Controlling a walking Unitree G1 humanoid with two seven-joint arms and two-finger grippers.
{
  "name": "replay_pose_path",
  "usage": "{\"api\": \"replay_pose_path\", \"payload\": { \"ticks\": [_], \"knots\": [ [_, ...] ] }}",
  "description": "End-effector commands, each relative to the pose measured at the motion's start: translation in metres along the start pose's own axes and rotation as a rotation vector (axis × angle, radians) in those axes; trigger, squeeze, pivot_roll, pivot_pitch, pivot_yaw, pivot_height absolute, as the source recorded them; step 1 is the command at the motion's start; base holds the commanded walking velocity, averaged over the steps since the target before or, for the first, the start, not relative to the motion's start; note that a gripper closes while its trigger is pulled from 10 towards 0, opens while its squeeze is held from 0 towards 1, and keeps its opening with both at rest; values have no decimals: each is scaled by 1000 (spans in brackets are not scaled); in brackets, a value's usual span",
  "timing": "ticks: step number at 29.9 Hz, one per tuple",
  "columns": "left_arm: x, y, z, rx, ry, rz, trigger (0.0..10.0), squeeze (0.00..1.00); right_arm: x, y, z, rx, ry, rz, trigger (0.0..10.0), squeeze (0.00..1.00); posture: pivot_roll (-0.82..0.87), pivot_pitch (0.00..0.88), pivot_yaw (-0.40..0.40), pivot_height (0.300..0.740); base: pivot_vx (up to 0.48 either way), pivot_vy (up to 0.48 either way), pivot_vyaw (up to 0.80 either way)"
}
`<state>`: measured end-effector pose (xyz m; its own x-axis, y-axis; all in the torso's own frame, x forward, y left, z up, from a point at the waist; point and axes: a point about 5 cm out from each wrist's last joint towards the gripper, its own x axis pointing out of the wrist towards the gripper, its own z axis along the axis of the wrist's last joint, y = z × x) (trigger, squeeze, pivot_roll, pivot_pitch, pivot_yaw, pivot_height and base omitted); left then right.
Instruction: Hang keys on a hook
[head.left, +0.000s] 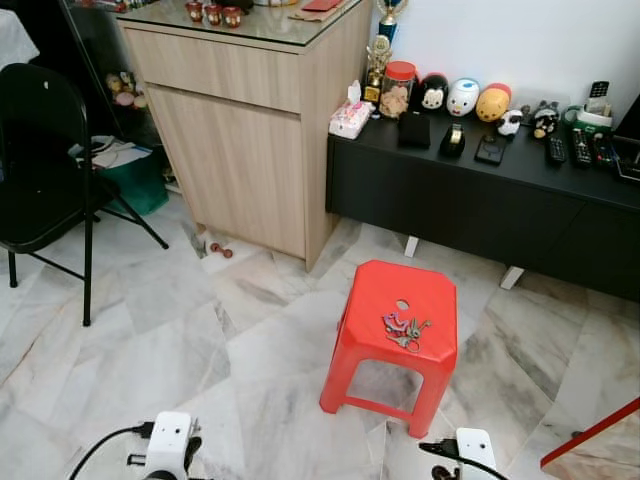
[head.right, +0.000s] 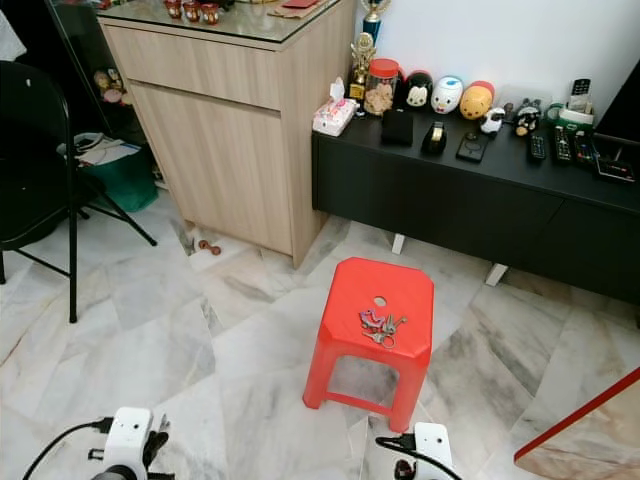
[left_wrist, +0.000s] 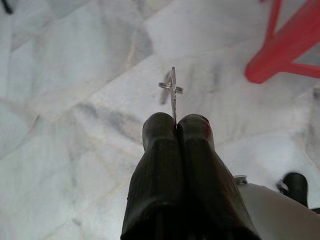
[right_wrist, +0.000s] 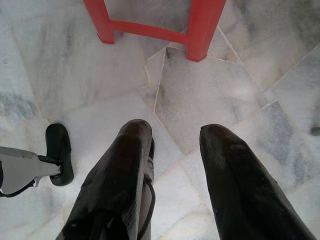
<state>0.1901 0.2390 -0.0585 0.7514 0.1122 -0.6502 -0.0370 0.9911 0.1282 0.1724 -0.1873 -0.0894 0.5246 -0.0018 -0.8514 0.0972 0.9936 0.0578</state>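
Observation:
A bunch of keys lies on top of a red plastic stool that stands on the marble floor ahead of me, slightly right. My left gripper is shut on a thin metal key, which sticks out past the fingertips with a small ring across it. It hangs low over the floor, with a stool leg off to one side. My right gripper is open and holds nothing, pointing down at the floor just in front of the stool's legs. Both wrists sit at the picture's lower edge.
A wooden cabinet stands at the back left. To its right is a low black sideboard with toys and remotes on it. A black folding chair is at the far left. A red-edged board lies at the lower right.

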Motion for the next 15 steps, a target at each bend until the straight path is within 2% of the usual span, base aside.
{"api": "replay_pose_path", "payload": {
  "ticks": [1,5,11,15],
  "knots": [
    [-2,7,-10,-32,42,46,10000,0,-1,0,-5,17,15,-13,10000,0,133,18,-38,740,0,0,0],
    [-3,7,-16,-61,73,51,10000,0,0,0,-6,16,19,-14,10000,0,125,7,-37,740,0,0,0],
    [-7,2,-28,-58,119,51,10000,0,-1,-4,-11,38,45,-47,10000,0,118,0,-35,740,0,0,0],
    [-8,3,-31,-75,125,61,10000,0,-2,-6,-18,23,78,-50,10000,0,118,0,-34,740,0,0,-600]
  ]
}}
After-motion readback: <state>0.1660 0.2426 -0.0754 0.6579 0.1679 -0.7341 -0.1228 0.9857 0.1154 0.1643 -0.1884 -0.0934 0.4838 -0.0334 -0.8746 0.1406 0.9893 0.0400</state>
